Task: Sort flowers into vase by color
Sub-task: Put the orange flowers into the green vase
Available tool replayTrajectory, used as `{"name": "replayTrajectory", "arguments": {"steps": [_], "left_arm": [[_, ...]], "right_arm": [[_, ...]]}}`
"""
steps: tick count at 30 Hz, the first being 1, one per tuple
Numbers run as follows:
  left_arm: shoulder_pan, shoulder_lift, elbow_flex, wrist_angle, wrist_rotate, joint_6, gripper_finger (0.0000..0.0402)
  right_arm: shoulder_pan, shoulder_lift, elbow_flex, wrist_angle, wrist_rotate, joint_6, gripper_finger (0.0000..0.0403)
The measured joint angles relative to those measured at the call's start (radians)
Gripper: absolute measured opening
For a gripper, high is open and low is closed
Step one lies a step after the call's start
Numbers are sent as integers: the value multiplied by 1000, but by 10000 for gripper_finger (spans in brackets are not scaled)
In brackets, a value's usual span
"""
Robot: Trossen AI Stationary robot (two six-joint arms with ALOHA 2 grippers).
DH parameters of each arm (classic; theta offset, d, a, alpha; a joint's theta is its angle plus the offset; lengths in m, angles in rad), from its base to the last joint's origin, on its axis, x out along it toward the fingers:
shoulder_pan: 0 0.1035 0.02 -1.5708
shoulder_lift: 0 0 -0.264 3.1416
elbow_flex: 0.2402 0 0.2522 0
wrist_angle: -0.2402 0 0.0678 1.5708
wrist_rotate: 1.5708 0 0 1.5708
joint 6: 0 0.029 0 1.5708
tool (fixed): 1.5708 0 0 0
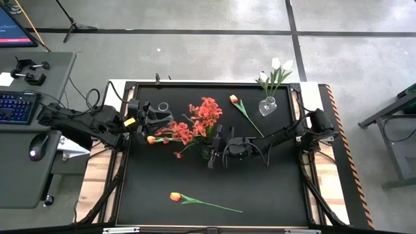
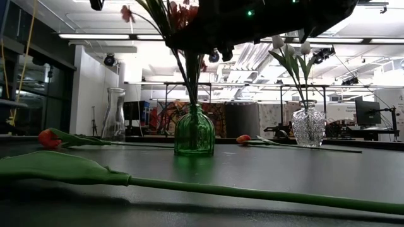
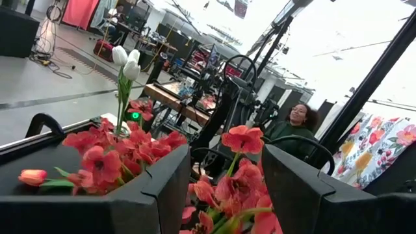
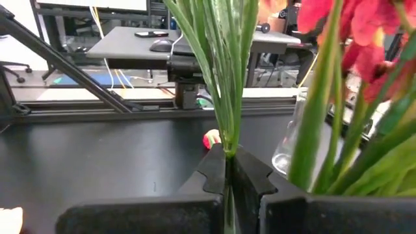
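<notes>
Right wrist view | right pincer (image 4: 229, 170) pinched shut on green stems (image 4: 224, 78) | red-orange bunch above it, green vase (image 2: 194, 135) below | lower straight, release only when seated | left pincer (image 3: 224, 188) wide beside blossoms (image 3: 244, 140)

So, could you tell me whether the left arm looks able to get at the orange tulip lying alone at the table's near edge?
Probably yes. The left gripper stands open and empty beside the red-orange blossoms, and the orange tulip lies by itself on bare mat with another tulip and some blossoms between. The right gripper, shut on green stems, stays clear of that path.
</notes>
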Motion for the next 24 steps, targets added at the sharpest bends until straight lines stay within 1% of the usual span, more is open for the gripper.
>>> {"name": "replayTrajectory", "arguments": {"steps": [2, 4, 6, 9, 12, 15, 17, 19, 20, 21, 24], "left_arm": [[0, 0, 0, -12, 0, -7, 177], [0, -1, 2, -68, 0, -15, 177], [-3, -1, 2, -169, 0, -21, 175], [-16, 0, 1, -348, 2, -71, 165], [-38, -7, 1, -520, 20, -143, 149], [-72, -9, 0, -620, 50, -199, 116], [-99, 2, 0, -627, 49, -205, 79], [-120, 21, 0, -578, 41, -182, 32], [-128, 37, 0, -539, 38, -162, 16], [-132, 56, 0, -496, 36, -148, 9], [-134, 142, 0, -409, 36, -109, 8]], "right_arm": [[1, 0, 0, 0, 0, 18, 0], [1, 0, 0, 0, 2, 50, 0], [1, 0, 1, -4, 3, 81, 0], [1, 0, 1, -11, 7, 93, 0], [1, -1, 1, -11, 11, 93, 0], [1, -1, 1, -11, 12, 96, 0], [1, -1, 1, -11, 12, 101, 0], [1, -1, 1, -11, 12, 103, 0], [1, -1, 1, -12, 12, 103, 0], [1, -1, 1, -12, 12, 103, 0], [1, -2, 1, -14, 12, 112, 0]]}}
